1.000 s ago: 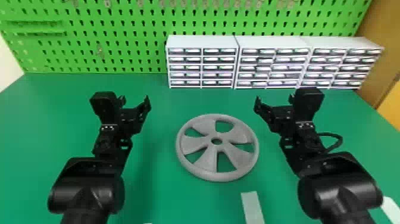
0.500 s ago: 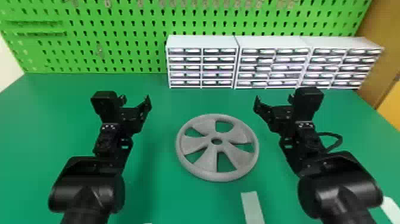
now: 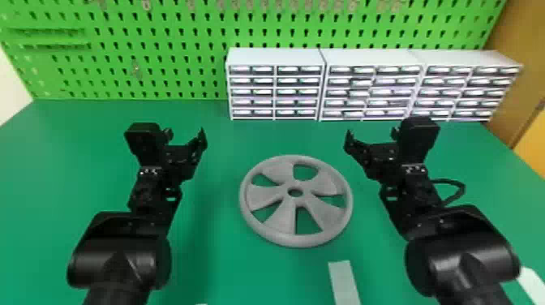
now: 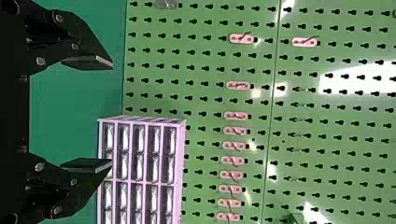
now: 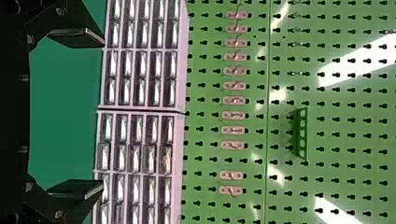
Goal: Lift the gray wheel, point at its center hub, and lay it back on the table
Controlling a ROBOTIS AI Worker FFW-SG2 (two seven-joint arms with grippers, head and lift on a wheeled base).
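Gray wheel (image 3: pixel 284 219): laid flat on the green desk (image 3: pixel 61 162), between the two arms and touched by neither; five openings are left between its spokes.
Center hub (image 3: pixel 295 199): faced upward, pierced by a round hole in its middle.
Left tool (image 3: pixel 185 134): held out on the wheel's left, near it but apart; in its wrist view the two flat fingers (image 4: pixel 88 62) are spread wide, with nothing gripped between them.
Right tool (image 3: pixel 372 134): held out on the wheel's right, also apart from it; its fingers (image 5: pixel 77 37) are likewise parted widely and nothing is clasped.
Drawer cabinets (image 3: pixel 275 56): lined up side by side at the back of the desk, beyond the wheel, and fitted with rows of small drawers.
Pegboard (image 3: pixel 162 48): stood upright behind the desk, green and punched with rows of holes; small pink plates (image 4: pixel 241 38) are mounted on it, as is a green holder (image 5: pixel 301 135).
Pale strip (image 3: pixel 344 280): laid on the desk on the robot's side of the wheel, just beside it, untouched.
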